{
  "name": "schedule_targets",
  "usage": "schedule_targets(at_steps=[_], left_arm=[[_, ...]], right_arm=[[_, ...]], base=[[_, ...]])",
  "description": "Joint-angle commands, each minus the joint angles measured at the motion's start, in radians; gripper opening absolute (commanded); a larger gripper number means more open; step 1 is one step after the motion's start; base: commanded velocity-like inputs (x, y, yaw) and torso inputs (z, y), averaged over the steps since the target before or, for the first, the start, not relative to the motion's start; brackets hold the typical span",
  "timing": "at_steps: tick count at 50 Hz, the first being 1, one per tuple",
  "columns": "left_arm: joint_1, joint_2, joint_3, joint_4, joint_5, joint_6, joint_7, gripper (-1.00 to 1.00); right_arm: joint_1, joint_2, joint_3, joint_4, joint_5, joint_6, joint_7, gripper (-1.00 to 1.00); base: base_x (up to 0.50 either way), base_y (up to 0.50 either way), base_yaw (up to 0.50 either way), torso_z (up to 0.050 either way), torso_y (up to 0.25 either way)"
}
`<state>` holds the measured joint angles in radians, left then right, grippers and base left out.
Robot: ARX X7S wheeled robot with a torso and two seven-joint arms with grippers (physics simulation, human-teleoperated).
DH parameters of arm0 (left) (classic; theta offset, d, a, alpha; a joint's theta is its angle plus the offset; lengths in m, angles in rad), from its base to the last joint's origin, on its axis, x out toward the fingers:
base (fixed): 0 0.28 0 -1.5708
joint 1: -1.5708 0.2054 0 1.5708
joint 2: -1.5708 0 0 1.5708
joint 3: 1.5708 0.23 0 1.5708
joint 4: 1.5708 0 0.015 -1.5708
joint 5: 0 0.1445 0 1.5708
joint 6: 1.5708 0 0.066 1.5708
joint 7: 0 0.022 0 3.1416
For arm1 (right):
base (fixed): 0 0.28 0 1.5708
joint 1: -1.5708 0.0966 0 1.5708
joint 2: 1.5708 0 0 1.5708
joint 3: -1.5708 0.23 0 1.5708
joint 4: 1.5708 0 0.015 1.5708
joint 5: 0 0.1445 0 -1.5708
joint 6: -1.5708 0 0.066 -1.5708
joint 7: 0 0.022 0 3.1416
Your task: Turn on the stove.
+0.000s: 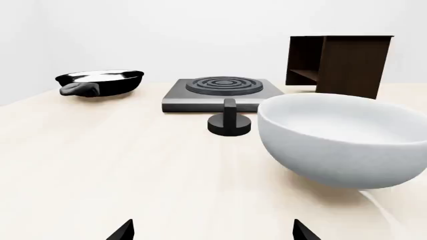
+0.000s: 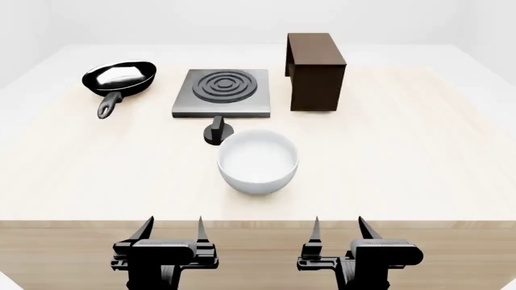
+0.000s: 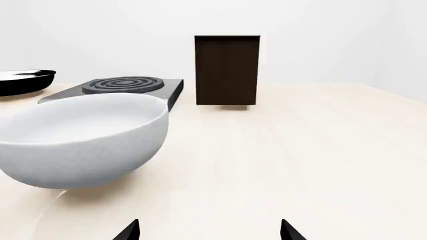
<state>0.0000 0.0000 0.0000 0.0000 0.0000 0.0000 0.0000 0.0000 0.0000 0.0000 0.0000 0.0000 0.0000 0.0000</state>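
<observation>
The stove (image 2: pixel 222 93) is a flat grey slab with dark burner rings at the back middle of the table. Its small black round knob (image 2: pixel 216 132) stands just in front of it, between the stove and a white bowl (image 2: pixel 258 161). The stove (image 1: pixel 222 92) and knob (image 1: pixel 229 120) also show in the left wrist view; the stove (image 3: pixel 120 87) shows in the right wrist view, where the knob is hidden behind the bowl. My left gripper (image 2: pixel 171 228) and right gripper (image 2: pixel 339 228) are both open and empty at the table's near edge, far from the knob.
A black frying pan (image 2: pixel 119 78) sits at the back left. A brown wooden box (image 2: pixel 315 69) stands to the right of the stove. The white bowl (image 1: pixel 343 140) lies between my grippers and the stove. The light wooden table (image 2: pixel 419 157) spreads wide.
</observation>
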Motion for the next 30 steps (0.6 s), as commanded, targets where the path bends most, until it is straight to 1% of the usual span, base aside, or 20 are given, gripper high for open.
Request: schedule_targets(at_steps=[1,2,14,20,26,30], left_arm=[[0.000,-0.011,0.012,-0.004,-0.012,0.004,-0.011,1.00],[0.002,-0.017,0.020,0.003,-0.016,-0.001,-0.019,1.00],[0.015,-0.050,0.058,0.015,-0.048,0.004,-0.056,1.00],[0.014,-0.060,0.070,0.017,-0.056,0.002,-0.068,1.00],[0.008,-0.068,0.080,0.011,-0.064,0.004,-0.079,1.00],[0.007,-0.073,0.085,0.012,-0.072,0.003,-0.085,1.00]], right_arm=[[-0.006,0.055,-0.064,-0.016,0.055,0.006,0.000,1.00],[-0.001,0.055,-0.067,-0.003,0.054,-0.003,0.067,1.00],[-0.042,0.077,-0.095,-0.067,0.060,0.017,0.089,1.00],[-0.043,0.083,-0.086,-0.077,0.105,0.031,0.085,1.00],[-0.037,0.083,-0.091,-0.074,0.091,0.020,0.115,1.00],[-0.030,0.085,-0.092,-0.066,0.086,0.029,0.134,1.00]], base=[[0.00,0.00,0.00,0.000,0.000],[0.00,0.00,0.00,0.000,0.000],[0.00,0.00,0.00,0.000,0.000],[0.00,0.00,0.00,0.000,0.000],[0.00,0.00,0.00,0.000,0.000],[0.00,0.39,0.00,0.000,0.000]])
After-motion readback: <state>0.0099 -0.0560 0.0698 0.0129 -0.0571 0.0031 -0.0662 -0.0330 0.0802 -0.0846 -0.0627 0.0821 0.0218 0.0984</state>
